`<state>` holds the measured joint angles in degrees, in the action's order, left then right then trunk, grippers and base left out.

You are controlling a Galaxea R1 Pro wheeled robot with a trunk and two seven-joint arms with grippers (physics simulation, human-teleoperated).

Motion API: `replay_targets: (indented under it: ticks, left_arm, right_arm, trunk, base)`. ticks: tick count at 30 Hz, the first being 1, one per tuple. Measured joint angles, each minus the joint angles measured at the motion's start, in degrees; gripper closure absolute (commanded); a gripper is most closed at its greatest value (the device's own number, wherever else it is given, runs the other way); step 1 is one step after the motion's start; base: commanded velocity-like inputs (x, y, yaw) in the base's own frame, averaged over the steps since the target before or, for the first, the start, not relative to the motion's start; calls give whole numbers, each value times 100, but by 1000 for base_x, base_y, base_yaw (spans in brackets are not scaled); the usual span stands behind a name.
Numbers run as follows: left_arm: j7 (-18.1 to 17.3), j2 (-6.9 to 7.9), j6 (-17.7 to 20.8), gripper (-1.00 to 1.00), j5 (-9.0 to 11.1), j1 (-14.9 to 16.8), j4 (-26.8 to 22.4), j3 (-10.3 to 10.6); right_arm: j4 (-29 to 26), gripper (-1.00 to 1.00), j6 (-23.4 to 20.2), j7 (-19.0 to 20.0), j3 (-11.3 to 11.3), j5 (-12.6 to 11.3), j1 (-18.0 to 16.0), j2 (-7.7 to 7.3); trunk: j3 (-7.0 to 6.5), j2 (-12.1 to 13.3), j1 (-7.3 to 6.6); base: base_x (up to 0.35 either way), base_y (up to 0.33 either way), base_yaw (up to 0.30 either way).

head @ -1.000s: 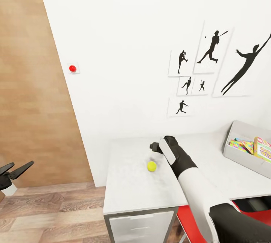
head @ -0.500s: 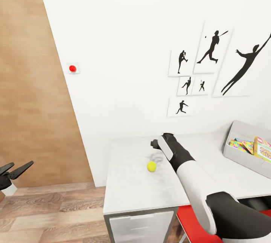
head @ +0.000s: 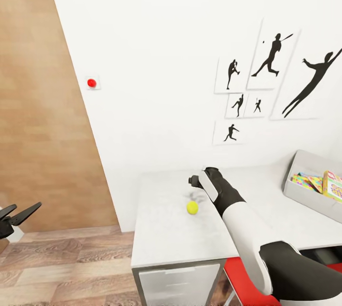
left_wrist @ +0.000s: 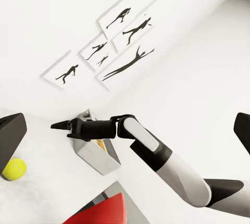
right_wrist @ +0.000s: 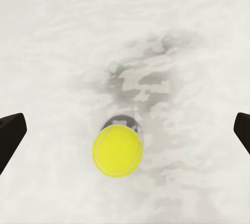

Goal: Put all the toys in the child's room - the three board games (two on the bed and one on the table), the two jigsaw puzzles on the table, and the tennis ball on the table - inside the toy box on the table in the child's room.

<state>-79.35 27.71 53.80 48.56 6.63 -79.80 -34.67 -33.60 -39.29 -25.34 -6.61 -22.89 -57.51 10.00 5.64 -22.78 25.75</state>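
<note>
The tennis ball lies on the light grey table near its left end. My right gripper hovers just above and slightly behind it, pointing down. Through the right wrist camera the tennis ball sits on the speckled top between the wide-apart fingertips of the open right gripper, untouched. The toy box stands at the table's right, with a bright jigsaw puzzle and a board game inside. My left gripper hangs open and empty over the floor, far left.
A white wall with baseball silhouette pictures and a red button runs behind the table. A wood-panelled wall is at the left. A red chair sits under the table's front edge by white drawers.
My right arm bent its elbow and drew the gripper slightly back above the ball. The head camera shifted a little. The ball and left gripper have stayed put.
</note>
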Motion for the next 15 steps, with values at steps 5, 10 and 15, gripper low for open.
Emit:
replay_targets:
  ticks: [5, 10, 15]
  left_arm:
    - [0, 6, 0, -100, 2, 0, 7, -3]
    - [0, 14, 0, -100, 2, 0, 9, -3]
    - [0, 27, 0, -100, 2, 0, 33, -5]
  right_arm:
    - [2, -100, -4, 0, 7, 1, 0, -5]
    - [8, -100, -49, 3, 11, -3, 0, -42]
    - [8, -100, -182, 4, 18, -7, -8, -51]
  trunk:
    - [47, 0, 0]
    - [94, 0, 0]
    - [141, 0, 0]
  base:
    - [0, 0, 2]
    - [0, 0, 0]
    - [0, 0, 0]
